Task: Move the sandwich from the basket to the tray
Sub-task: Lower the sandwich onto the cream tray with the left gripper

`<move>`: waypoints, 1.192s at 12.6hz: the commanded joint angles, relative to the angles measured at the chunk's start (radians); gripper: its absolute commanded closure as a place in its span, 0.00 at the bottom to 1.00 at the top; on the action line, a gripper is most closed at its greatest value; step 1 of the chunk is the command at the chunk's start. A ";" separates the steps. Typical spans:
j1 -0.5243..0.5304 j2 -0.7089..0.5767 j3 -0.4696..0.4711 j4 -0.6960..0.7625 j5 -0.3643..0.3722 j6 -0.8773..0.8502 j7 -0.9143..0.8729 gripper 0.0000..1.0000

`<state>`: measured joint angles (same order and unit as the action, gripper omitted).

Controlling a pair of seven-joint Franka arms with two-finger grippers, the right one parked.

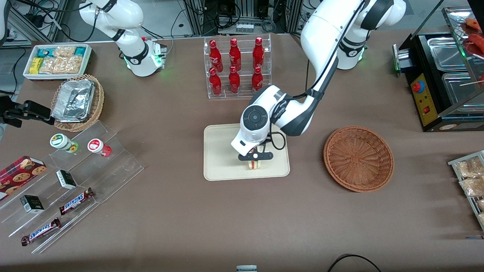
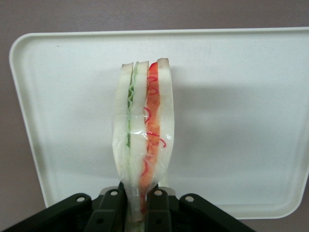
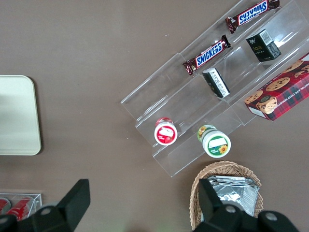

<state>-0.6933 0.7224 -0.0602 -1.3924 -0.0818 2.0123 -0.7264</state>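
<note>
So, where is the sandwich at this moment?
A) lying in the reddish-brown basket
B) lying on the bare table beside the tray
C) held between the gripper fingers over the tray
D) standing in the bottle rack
C: the gripper is shut on the sandwich above the tray, while the basket holds nothing.

A robot lab staged as a snack shop: 6 red bottles (image 1: 236, 68), Snickers bars (image 1: 76, 200), cable-strewn racks.

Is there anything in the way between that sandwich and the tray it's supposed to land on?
Nothing visible. The end effector is shut on the sandwich and holds it right over the tray, whose surface under it is bare. The basket beside the tray holds nothing.
</note>
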 commanded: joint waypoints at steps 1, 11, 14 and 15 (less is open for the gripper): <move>-0.009 0.043 -0.003 0.050 -0.021 0.028 0.007 1.00; -0.018 0.071 -0.024 0.050 -0.018 0.065 0.001 1.00; -0.020 0.071 -0.024 0.050 -0.015 0.054 -0.042 1.00; -0.020 0.071 -0.024 0.050 -0.013 0.053 -0.042 1.00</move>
<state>-0.7012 0.7797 -0.0926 -1.3767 -0.0822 2.0872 -0.7459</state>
